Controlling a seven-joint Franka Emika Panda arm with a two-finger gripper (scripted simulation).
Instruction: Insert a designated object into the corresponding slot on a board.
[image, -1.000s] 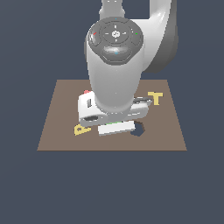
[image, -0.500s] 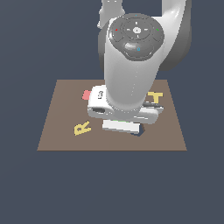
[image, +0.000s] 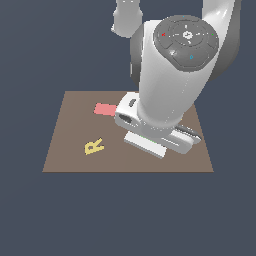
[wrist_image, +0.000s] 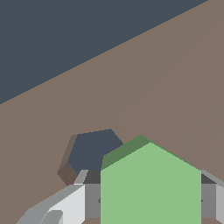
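Board (image: 75, 155) shows in the middle of my exterior view as a flat brown square on the dark floor. Going from that view's left to its right, I see a yellow letter R (image: 93, 146) lying flat toward the near left part of the board, then a pink rectangle (image: 105, 109) farther back, just beside the arm's white wrist housing. The arm (image: 172, 80) itself covers the middle and right of the board, so I cannot make out the holes or anything under it from here.

On my wrist camera the picture is clearer. The hexagonal slot (wrist_image: 92, 151) shows as a dark cut-out in the brown surface, with its far wall visible. The green block (wrist_image: 151, 188) sits between the fingers (wrist_image: 65, 205) of the gripper (wrist_image: 151, 203), which are clamped on its two sides. The block hangs above the board, its edge overlapping one side of the slot in this view, so it is near the hole but not lined up with it or seated inside.
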